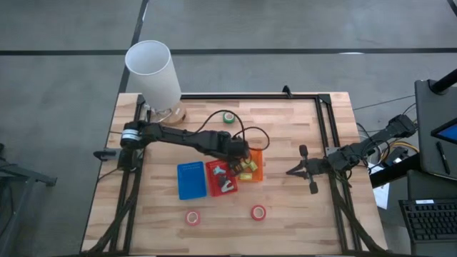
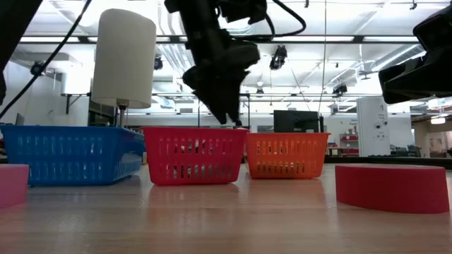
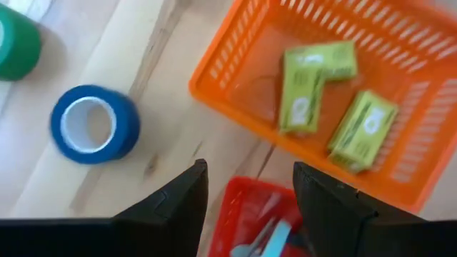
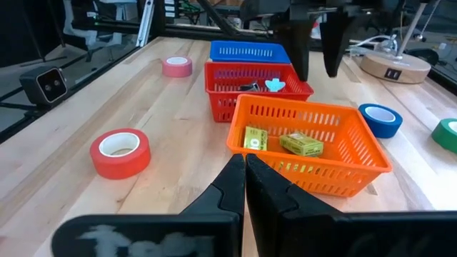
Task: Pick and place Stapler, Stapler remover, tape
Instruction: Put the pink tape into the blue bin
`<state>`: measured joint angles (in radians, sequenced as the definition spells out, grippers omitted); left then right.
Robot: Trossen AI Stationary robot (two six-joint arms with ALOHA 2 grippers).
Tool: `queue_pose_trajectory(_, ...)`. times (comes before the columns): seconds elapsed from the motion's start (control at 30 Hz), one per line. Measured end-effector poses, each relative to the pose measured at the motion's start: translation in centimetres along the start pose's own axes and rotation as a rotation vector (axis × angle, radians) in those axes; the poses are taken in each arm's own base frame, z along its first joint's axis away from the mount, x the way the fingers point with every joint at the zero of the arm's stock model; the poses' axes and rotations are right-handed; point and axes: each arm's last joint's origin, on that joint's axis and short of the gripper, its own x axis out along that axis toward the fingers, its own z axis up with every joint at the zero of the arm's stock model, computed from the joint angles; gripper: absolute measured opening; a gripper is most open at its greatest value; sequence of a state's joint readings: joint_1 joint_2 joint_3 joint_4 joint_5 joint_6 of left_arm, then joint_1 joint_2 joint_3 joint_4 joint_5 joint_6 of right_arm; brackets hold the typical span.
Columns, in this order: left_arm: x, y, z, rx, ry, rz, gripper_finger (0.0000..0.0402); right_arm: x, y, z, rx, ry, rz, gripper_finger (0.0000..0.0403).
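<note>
A lab or workshop: ceiling strip lights, monitor, open concrete floor

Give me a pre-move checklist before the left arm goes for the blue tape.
1. Left gripper open with nothing between its fingers: ok.
2. Blue tape flat on the wood, hole up, outside the baskets: ok.
3. Nothing lying on the blue tape; green tape sits apart from it: ok.
4. Left gripper centred over the blue tape: not ok, it is over the red basket's edge.
5. Right gripper shut and away from the baskets: ok.
6. Which basket takes tape: cannot tell.
</note>
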<state>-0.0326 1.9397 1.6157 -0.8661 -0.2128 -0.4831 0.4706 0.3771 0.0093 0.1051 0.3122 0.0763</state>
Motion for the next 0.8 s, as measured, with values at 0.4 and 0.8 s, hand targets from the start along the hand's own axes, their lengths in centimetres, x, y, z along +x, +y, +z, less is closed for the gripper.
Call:
queue_pose_trajectory(0.4,0.5,2.2,1.0,0.078,0.004,0.017,0.0201,0.0,0.0,0.0,0.002,-0.001,0.0,0.0008)
queue_pose_trajectory(0.8,-0.2,-1.0,0.2,0.179,-0.04,-0.079,0.0186,0.0,0.0,0.0,-0.005,-0.001,-0.001,0.0008)
